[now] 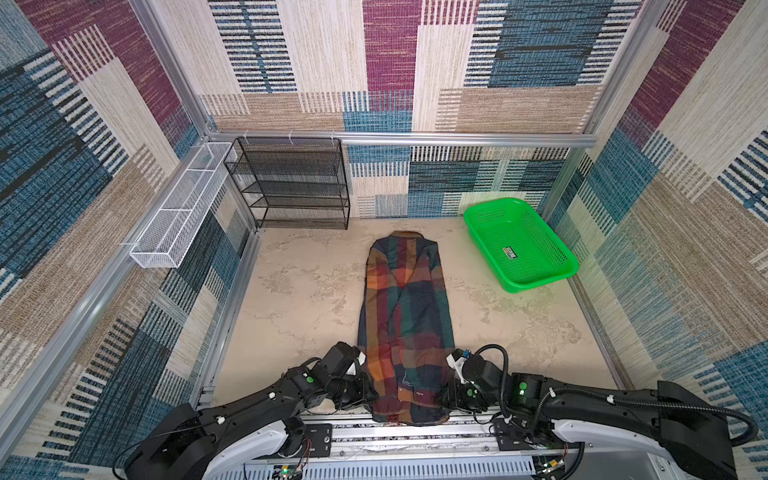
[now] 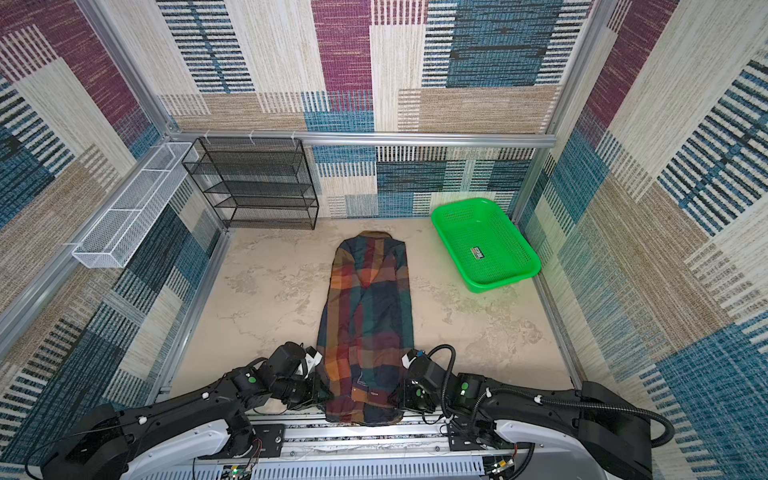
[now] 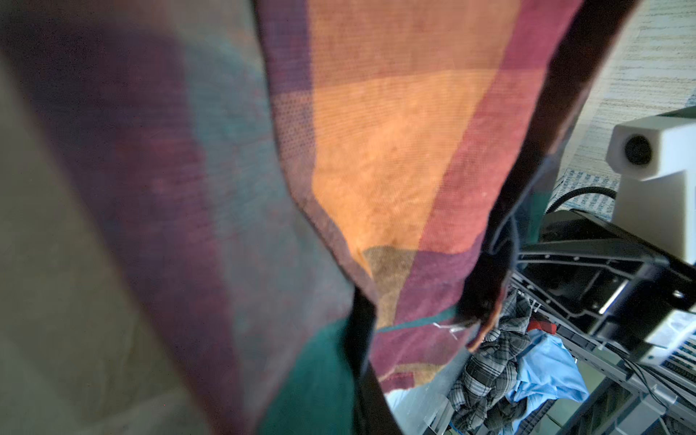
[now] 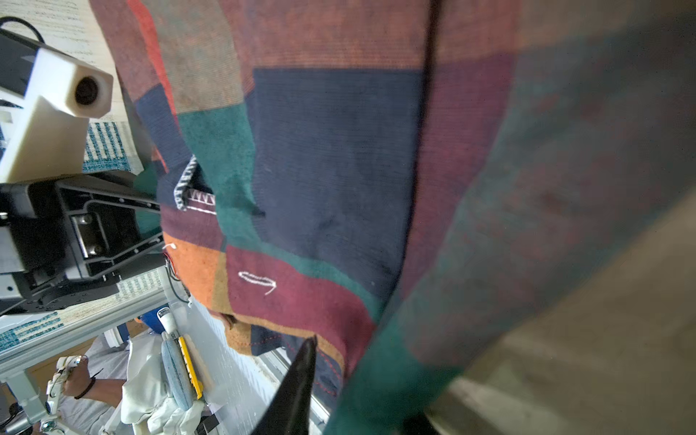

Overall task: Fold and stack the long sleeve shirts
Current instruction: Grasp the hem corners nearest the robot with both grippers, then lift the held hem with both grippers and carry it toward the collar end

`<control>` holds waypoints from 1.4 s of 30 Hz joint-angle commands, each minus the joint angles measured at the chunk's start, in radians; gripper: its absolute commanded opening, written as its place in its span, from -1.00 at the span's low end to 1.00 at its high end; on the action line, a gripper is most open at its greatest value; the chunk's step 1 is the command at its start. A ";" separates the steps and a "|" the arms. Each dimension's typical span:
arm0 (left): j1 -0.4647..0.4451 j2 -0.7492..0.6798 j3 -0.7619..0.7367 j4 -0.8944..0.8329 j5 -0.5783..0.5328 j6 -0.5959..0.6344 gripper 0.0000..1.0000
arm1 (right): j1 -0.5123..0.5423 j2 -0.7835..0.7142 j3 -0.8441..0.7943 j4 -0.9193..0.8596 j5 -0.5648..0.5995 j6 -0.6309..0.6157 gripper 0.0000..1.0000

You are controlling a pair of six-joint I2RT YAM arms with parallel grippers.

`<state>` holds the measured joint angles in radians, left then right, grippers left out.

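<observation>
A white wire tray [image 1: 178, 208] hangs on the wall rail at the upper left in both top views. Just right of it, a black mesh rack [image 1: 291, 183] stands on the pale surface [image 1: 299, 299] against the back wall.

At the lower left of centre, the left gripper [image 1: 365, 390] [image 2: 318, 388] sits at the left edge of the plaid shirt [image 1: 405, 316] [image 2: 365, 316], near its hem. Its jaws are together, pinched on that edge. In the left wrist view the checked cloth [image 3: 395, 150] fills nearly the whole frame, close to the lens. A heap of grey-check and light blue clothes [image 3: 501, 361] shows past it at the lower right.

The shirt lies in the middle of the surface, folded lengthwise into one long narrow strip. Its brownish collar points to the top of the frame and its hem hangs over the near edge onto the metal rail at bottom centre.

The right gripper [image 1: 446, 395] [image 2: 397, 395] meets the shirt's right edge, level with the left one. In the right wrist view the cloth [image 4: 331, 150] covers most of the frame and only one dark fingertip [image 4: 301, 373] shows. These jaws are not yet closed on the cloth.

At the right, well apart from the shirt, a green plastic basket [image 1: 540, 284] [image 2: 505, 282] rests on the surface by the back corner.
</observation>
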<state>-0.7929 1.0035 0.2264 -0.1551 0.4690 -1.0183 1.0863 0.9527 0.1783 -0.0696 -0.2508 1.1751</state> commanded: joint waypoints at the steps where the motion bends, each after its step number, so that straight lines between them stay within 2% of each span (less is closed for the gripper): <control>1: 0.000 0.031 -0.009 -0.041 -0.042 -0.006 -0.94 | 0.001 0.012 -0.011 0.002 0.021 -0.001 -0.59; 2: 0.000 0.037 -0.010 -0.033 -0.040 -0.008 -1.00 | 0.001 0.007 -0.011 -0.001 0.027 -0.001 -0.65; 9: 0.000 0.011 0.016 -0.069 -0.044 -0.024 -1.00 | -0.001 -0.068 0.022 -0.107 0.065 -0.008 -1.00; 15: -0.001 -0.100 0.038 -0.137 -0.055 -0.114 -1.00 | -0.001 -0.180 0.068 -0.213 0.087 0.009 -1.00; 19: -0.002 -0.164 0.092 -0.188 -0.071 -0.186 -1.00 | -0.001 -0.180 0.119 -0.235 0.093 0.003 -1.00; 28: 0.000 -0.189 0.262 -0.283 -0.109 -0.282 -1.00 | -0.034 -0.159 0.284 -0.323 0.169 -0.056 -1.00; 35: 0.021 -0.121 0.375 -0.310 -0.144 -0.292 -1.00 | -0.152 -0.103 0.397 -0.317 0.130 -0.166 -1.00; 42: 0.107 0.012 0.508 -0.353 -0.129 -0.261 -1.00 | -0.257 -0.022 0.492 -0.325 0.083 -0.271 -1.00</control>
<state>-0.7063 0.9802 0.6930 -0.4690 0.3443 -1.2976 0.8589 0.9199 0.6540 -0.3973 -0.1486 0.9699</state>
